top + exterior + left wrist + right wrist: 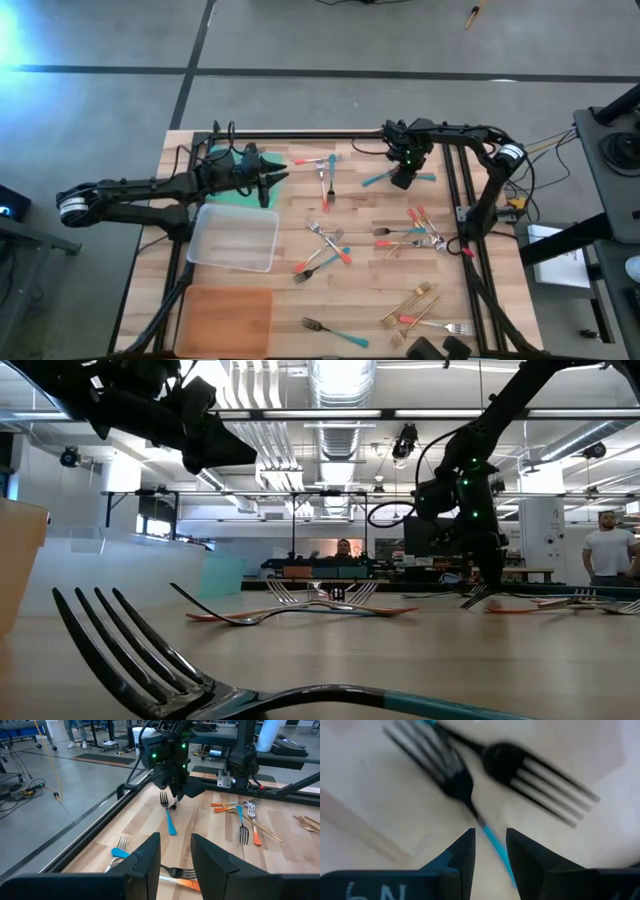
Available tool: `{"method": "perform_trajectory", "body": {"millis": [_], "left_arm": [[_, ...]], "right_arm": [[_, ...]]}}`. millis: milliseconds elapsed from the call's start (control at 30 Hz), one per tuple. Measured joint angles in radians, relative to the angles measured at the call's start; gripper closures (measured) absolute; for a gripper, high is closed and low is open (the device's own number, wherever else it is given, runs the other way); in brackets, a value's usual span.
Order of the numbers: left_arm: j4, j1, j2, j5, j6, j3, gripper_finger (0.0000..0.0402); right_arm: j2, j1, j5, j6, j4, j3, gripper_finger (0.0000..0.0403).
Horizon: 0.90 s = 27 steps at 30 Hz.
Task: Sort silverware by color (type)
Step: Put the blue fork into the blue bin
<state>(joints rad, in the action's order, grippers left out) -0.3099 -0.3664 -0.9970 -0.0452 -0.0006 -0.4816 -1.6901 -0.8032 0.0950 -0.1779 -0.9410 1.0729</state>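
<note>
The right hand [403, 180] hangs low over a teal-handled fork [378, 180] near the 1 o'clock part of the wooden surface [360, 270]. In its wrist view the fingers [462, 852] stand slightly apart, straddling the thin teal handle [495, 847] with nothing pinched yet, so this looks like the last moment before a grasp. To do it well, the hand should probably settle straight down until both fingers flank the handle evenly, then close gently on it, away from the tines, so the fork does not pivot or skate off. A second fork [540, 775] lies just beside, tines close by; closing too far forward could catch both.

The left hand [270, 183] waits at about 10 o'clock, beside the green tray [225, 190], fingers [145, 860] parted and holding nothing. The other forks [325, 250] lie scattered from 12 o'clock through the centre to the 3 to 6 o'clock side, none visibly sorted yet. The clear tray [237, 238] and orange tray [228, 318] sit at 8 o'clock. A lift should clear the neighbouring forks before swinging across towards the trays
</note>
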Motion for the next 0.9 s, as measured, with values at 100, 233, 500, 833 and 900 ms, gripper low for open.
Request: {"method": "perform_trajectory", "body": {"millis": [100, 233, 500, 833, 900], "left_arm": [[0.0, 0.0, 0.0, 0.0, 0.0, 0.0, 0.031], [0.004, 0.0, 0.0, 0.0, 0.0, 0.0, 0.031], [0.004, 0.0, 0.0, 0.0, 0.014, 0.0, 0.031], [0.004, 0.0, 0.0, 0.001, 0.014, 0.002, 0.031], [0.004, 0.0, 0.0, 0.001, 0.014, 0.002, 0.031]], "right_arm": [[0.0, -0.002, 0.001, -0.022, 0.035, 0.0, 0.0303], [0.0, -0.001, -0.019, -0.066, 0.04, -0.001, 0.0303], [-0.035, -0.001, -0.051, -0.075, 0.047, -0.013, 0.0303], [-0.121, 0.0, -0.052, -0.079, 0.064, -0.017, 0.0339], [-0.122, 0.0, -0.054, -0.072, 0.066, -0.017, 0.0367]]}}
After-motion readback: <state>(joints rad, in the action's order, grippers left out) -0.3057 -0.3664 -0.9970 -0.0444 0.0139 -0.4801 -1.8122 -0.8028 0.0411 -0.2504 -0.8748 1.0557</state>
